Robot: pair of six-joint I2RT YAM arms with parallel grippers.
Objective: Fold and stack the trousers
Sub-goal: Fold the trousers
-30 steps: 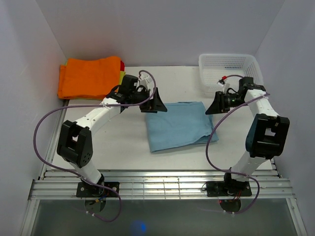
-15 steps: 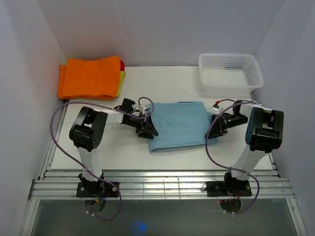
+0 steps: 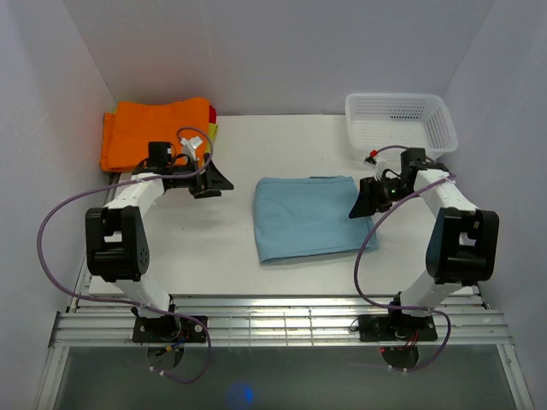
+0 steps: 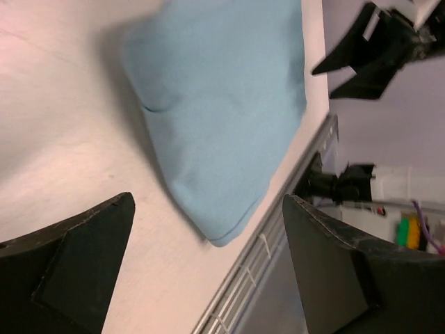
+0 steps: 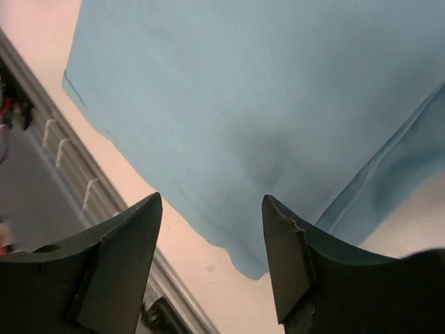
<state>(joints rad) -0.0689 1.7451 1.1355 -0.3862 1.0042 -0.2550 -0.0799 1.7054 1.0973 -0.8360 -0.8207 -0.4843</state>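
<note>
Folded sky-blue cloth trousers (image 3: 308, 218) on white bench (image 3: 205, 248); my left tool (image 3: 215, 180) and right tool (image 3: 363, 203) flank them, spread empty, probably for stacking.

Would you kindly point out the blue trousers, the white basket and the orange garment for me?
blue trousers (image 3: 306, 218), top external view, middle of the folded cloth.
white basket (image 3: 397, 147), top external view, its near wall.
orange garment (image 3: 154, 132), top external view, centre of its upper face.
</note>
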